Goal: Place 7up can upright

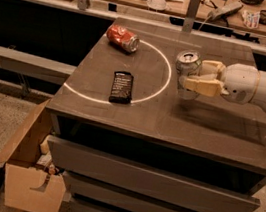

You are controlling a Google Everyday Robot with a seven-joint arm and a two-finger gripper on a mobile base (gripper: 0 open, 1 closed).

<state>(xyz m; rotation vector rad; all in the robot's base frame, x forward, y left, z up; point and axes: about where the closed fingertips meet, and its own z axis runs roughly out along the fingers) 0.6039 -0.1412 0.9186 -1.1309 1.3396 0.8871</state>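
The 7up can [187,64] is a silver-grey can standing upright, top facing up, at the middle right of the dark table [210,126]. My gripper [195,76] reaches in from the right on a white arm [257,88], and its tan fingers [204,86] are closed around the can's side. The can's lower part is at or just above the tabletop; I cannot tell if it rests on it.
A red-orange can [122,38] lies on its side at the back left. A black packet [121,86] lies flat at the front left, inside a white arc [165,78] drawn on the table. Drawers sit below. A cardboard box [27,161] stands on the floor at the left.
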